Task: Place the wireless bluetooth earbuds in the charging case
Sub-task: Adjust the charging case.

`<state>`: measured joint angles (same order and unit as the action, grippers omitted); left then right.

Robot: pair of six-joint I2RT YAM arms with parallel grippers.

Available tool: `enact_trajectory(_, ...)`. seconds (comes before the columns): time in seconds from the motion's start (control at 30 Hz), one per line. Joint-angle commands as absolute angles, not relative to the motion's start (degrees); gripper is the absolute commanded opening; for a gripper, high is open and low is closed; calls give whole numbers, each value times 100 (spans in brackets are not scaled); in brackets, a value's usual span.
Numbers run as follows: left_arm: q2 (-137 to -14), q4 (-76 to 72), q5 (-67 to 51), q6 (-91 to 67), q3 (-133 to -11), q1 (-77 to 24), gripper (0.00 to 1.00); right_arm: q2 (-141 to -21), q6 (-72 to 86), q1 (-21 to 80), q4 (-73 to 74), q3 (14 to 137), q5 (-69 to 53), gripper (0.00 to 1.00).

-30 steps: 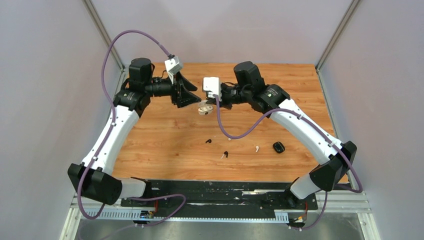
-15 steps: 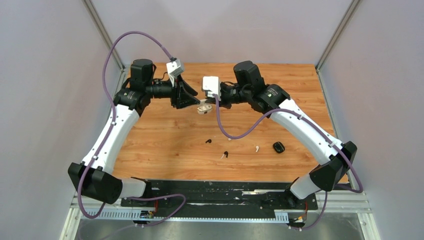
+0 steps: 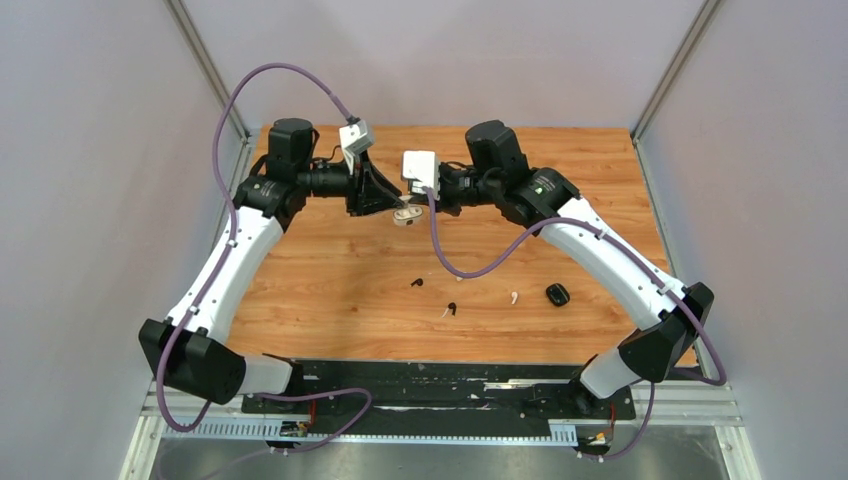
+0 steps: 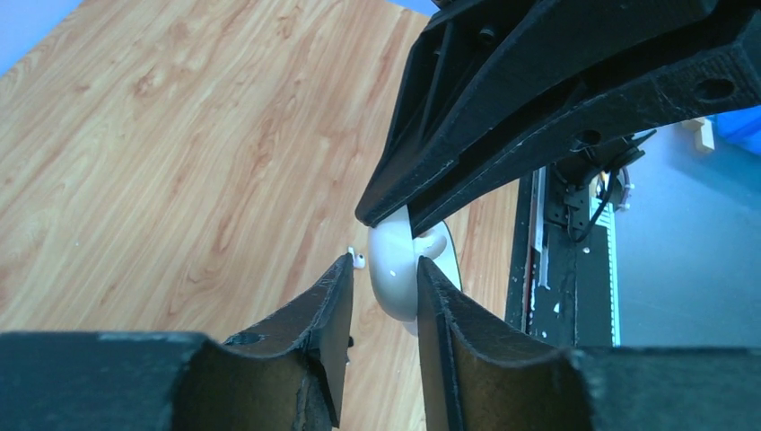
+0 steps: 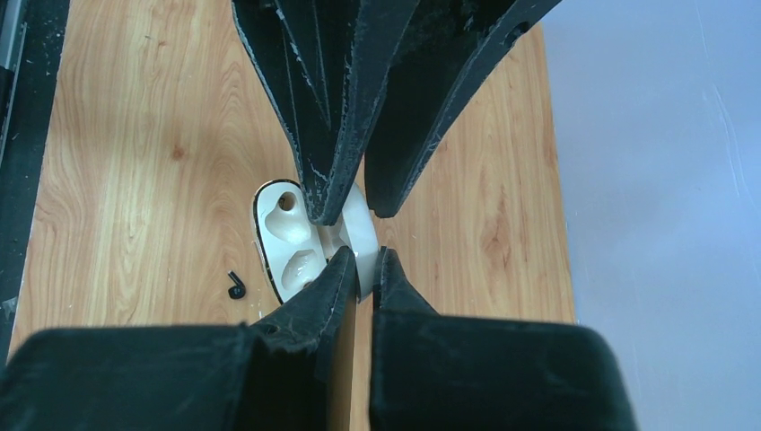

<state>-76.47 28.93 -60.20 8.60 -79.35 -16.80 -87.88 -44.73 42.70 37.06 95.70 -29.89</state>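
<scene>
Gently, the right gripper (image 5: 366, 259) clenches the charging case (image 5: 287, 238) — centre it between the parted jaws of the left gripper (image 4: 383, 269) before squeezing

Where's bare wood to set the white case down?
Free: the wood between the left arm and the black earbuds, and the far right corner behind the right arm. Crowded: around the white case, and the near row through the white earbuds to the black case.
</scene>
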Motion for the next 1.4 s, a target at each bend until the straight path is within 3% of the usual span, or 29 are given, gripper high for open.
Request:
enact_trajectory(0.0,-7716,2724,-6149,844,-8130,-1718,36,-8748,-4456,4331,3450,9793,-3050,0)
enact_trajectory(0.47,-7731,2560,-6256,694,-7986,-1757,0,-8726,-4553,4385,3380,9704,-2900,0)
enact_trajectory(0.53,-7742,2566,-6261,683,-7971,-1764,0,-8735,-4553,4398,3338,9679,-2833,0)
enact_trajectory(0.57,-7742,2551,-6237,667,-7963,-1765,0,-8732,-4545,4407,3318,9663,-2792,3)
enact_trajectory(0.67,-7668,2441,-6049,577,-7896,-1767,0,-8714,-4460,4412,3260,9620,-2684,40)
enact_trajectory(0.83,-7496,2244,-5643,675,-7643,-1767,0,-8517,-4214,4399,3265,9461,-2542,68)
enact_trajectory(1.0,-7274,1691,-5526,677,-7156,-1757,0,-7985,-3841,4195,3298,9193,-2603,78)
enact_trajectory(1.17,-6915,863,-5418,331,-6708,-1758,0,-7828,-3047,3856,3526,9095,-2709,76)
enact_trajectory(1.37,-6426,-496,-5170,-27,-6190,-1760,0,-8615,-779,2654,3787,9726,-4877,71)
